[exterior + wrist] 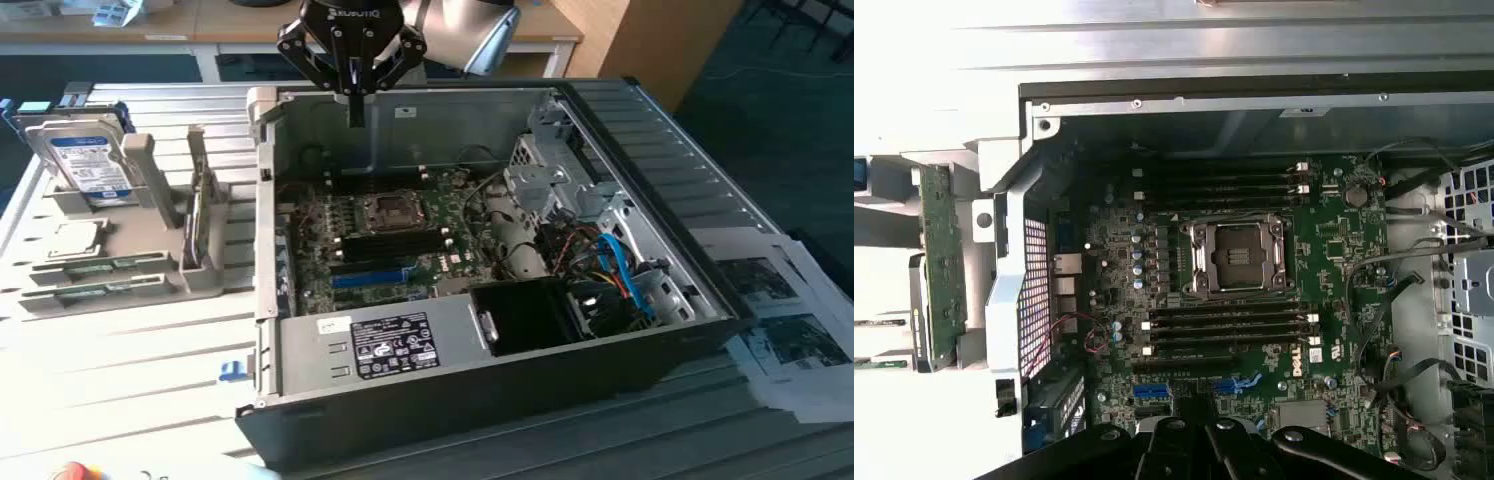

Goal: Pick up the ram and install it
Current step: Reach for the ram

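Note:
A long, narrow green board that looks like an expansion card stands on edge in the grey holder [160, 272], on the exterior view's left of the open computer case [441, 345]. Two thinner green sticks [100, 268] that look like the ram sit in the holder's front slots. My gripper [355, 118] [1189, 445] hangs shut and empty over the far side of the case, above the motherboard [1324, 250] and well away from the ram. Long black memory slots [1229, 325] run on both sides of the empty processor socket [1239, 255].
A silver hard drive [91, 165] with a blue-white label stands at the holder's back, and a square silver processor [70, 237] lies in front of it. Cables [621, 270] and a drive cage [547, 165] fill the case's right end. Printed sheets [787, 320] lie on the right.

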Robot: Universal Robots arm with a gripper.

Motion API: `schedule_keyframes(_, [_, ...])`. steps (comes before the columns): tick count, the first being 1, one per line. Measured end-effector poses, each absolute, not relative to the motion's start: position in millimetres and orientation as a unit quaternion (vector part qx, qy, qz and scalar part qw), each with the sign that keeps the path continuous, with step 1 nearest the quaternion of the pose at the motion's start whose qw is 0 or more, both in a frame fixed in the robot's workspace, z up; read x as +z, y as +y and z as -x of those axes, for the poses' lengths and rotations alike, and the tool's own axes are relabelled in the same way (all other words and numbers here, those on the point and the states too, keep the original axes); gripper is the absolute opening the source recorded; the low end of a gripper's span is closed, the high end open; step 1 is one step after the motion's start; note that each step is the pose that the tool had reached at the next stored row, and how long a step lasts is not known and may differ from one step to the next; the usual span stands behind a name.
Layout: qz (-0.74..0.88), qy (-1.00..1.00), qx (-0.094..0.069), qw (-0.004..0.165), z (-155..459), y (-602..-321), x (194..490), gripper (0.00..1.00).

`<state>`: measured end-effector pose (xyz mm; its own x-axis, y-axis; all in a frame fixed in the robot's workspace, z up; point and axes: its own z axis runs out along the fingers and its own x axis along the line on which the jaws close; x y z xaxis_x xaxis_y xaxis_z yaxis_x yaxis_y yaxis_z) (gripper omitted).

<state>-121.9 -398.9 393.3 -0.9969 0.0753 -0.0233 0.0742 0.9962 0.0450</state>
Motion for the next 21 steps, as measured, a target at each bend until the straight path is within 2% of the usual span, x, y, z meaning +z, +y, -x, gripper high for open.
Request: schedule_keyframes(21, [-0.037, 0.999, 0.022, 0.013, 126.5, -398.9, 393.2, 0.10])
